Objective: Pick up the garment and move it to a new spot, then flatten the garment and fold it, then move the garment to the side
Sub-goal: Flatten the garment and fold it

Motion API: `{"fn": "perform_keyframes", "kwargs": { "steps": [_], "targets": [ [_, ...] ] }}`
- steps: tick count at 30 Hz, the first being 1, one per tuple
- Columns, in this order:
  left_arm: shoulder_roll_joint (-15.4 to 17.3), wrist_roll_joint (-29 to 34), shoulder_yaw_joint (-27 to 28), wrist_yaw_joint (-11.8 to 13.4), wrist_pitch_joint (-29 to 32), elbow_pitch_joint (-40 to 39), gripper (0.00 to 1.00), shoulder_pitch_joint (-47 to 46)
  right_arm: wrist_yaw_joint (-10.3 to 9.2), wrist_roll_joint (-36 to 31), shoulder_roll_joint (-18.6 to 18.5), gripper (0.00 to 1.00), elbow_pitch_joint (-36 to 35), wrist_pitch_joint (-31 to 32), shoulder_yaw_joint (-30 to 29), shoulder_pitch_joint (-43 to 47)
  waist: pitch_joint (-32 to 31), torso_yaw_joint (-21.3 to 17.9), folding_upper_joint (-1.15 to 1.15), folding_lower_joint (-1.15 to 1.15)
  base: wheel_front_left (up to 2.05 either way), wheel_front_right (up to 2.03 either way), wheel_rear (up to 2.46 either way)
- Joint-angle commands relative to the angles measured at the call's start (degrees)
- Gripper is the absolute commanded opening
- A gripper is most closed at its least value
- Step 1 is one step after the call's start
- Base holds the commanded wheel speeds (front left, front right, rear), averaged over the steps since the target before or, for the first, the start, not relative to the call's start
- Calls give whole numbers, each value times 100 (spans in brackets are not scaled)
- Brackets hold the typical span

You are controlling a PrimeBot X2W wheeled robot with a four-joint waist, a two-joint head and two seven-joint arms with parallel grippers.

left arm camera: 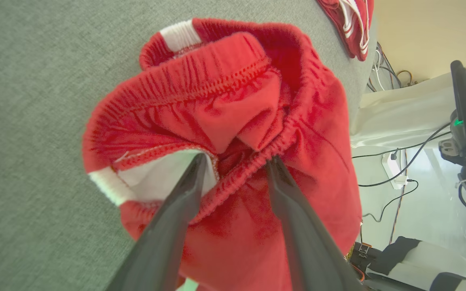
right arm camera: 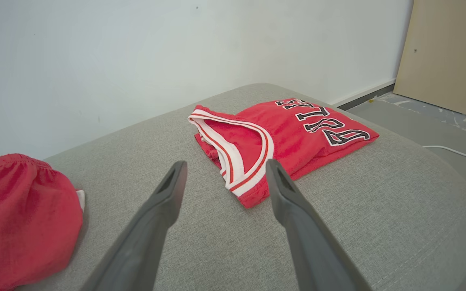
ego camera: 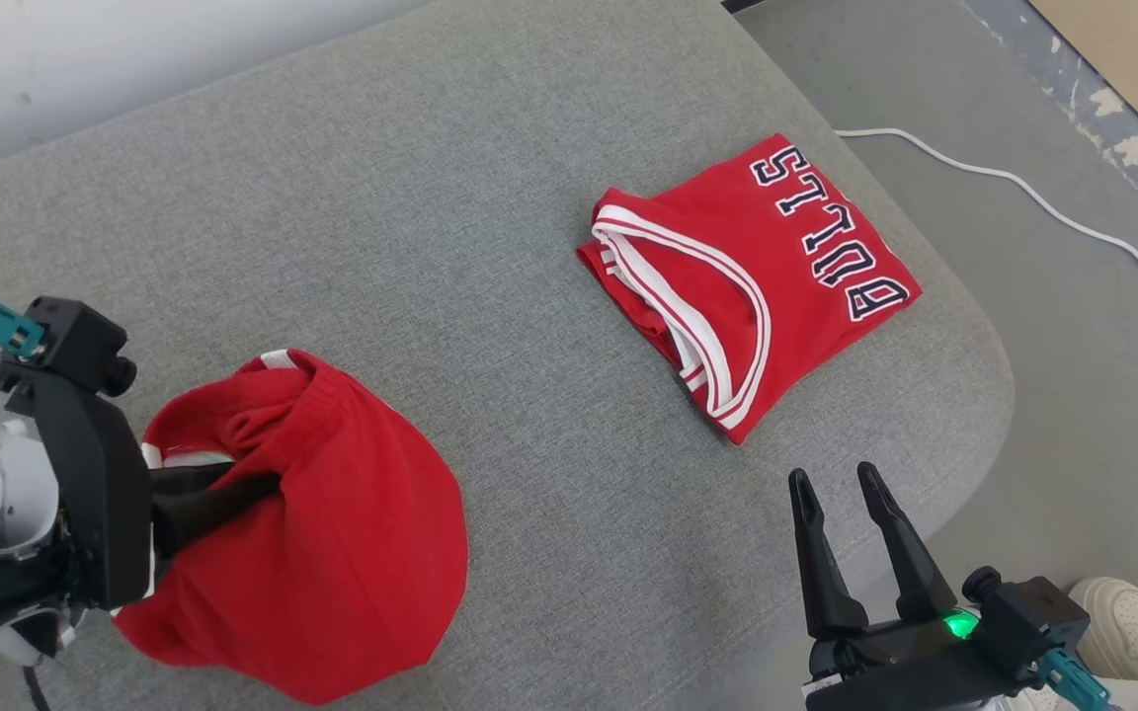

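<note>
The garment (ego camera: 332, 533), a crumpled pair of red shorts with white trim, lies bunched at the near left of the grey cushion (ego camera: 431, 197). My left gripper (ego camera: 268, 484) reaches into it from the left. In the left wrist view the left gripper (left arm camera: 237, 159) has its two dark fingers apart, astride a fold of the garment's (left arm camera: 225, 101) elastic waistband, with cloth between them but not pinched. My right gripper (ego camera: 834, 476) hovers open and empty over the cushion's near right edge. In the right wrist view the garment (right arm camera: 18, 218) sits at the far left of the right gripper (right arm camera: 225, 163).
A folded red jersey (ego camera: 757, 286) with dark lettering lies at the cushion's right side, ahead of the right gripper, jersey (right arm camera: 281, 137). The cushion's rounded edge drops to the floor on the right, where a white cable (ego camera: 1023, 193) runs. A person's pale shoe (ego camera: 1122, 617) stands at the lower right.
</note>
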Motion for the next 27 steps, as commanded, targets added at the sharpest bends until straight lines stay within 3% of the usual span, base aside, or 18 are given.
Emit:
{"fn": "perform_keyframes", "kwargs": {
  "steps": [1,8,22,24,27],
  "targets": [
    [-44,-11,-23,-22,-31,-53,0,-45,-15,38,2,100,-8,-3,-25,16,-9,3,-1,0,0,0,0],
    [-333,-204,216,-39,-476,-420,0,-235,-15,1,2,100,62,-3,52,-43,-132,24,-1,0,0,0,0],
    [-1939,-909,927,-43,-2215,-1412,0,-1450,-15,-223,-1,100,328,-3,108,-189,-566,472,-1,0,0,0,0],
    [-2000,-978,957,-43,-2276,-1482,0,-1525,-15,-239,1,100,348,-3,100,-191,-604,570,-1,0,0,0,0],
    [-1630,-896,915,-43,-2079,-1435,0,-1147,-15,-269,1,100,387,-2,115,-171,-640,789,-1,0,0,0,0]
  ]
}}
